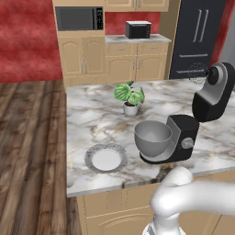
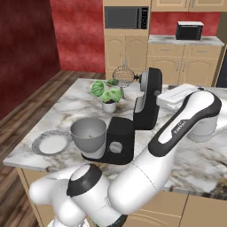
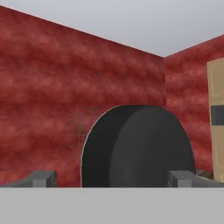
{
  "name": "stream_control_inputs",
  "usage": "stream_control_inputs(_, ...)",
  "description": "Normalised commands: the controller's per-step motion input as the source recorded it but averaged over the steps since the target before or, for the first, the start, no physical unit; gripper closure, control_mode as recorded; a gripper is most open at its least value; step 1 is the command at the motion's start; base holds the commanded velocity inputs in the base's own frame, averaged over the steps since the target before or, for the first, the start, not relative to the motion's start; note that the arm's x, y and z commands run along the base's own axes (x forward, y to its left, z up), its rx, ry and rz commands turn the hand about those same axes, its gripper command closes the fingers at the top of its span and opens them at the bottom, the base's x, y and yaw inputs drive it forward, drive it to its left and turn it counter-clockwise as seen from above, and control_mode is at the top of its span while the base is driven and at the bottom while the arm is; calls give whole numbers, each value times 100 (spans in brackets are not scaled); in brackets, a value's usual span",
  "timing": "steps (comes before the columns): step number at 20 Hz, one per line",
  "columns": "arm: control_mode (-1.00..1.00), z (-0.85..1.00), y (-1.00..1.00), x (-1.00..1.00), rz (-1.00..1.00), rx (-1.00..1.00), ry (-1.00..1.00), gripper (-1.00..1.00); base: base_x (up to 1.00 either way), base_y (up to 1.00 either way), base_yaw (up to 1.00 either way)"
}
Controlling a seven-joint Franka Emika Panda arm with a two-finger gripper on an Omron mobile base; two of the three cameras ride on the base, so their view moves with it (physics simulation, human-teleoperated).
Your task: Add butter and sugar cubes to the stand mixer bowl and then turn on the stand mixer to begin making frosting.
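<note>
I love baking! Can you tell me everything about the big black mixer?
The stand mixer is glossy black with grey trim. Its rounded head is tilted up and back, with the wire whisk raised in the air. A small grey knob sits on its side. The stand mixer bowl, deep grey metal, rests on its base on the marble counter.

Stand mixer head tilted back, grey bowl beside white plate.

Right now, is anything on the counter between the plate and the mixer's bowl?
No. Between the plate and the stand mixer bowl there's just bare marble counter, clearest in the left base view.
</note>
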Motion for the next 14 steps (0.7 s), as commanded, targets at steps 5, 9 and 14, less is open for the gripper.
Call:
stream_control_inputs(5, -100, -16, -21, 37, 7, 0, 0, -100, 0, 0, 0)
stream_control_inputs(9, -100, -3, -2, 18, 9, 0, -1, -100, 0, 0, 0)
stream_control_inputs(14, -100, -6, 30, 3, 10, -3, -4, -100, 0, 0, 0)
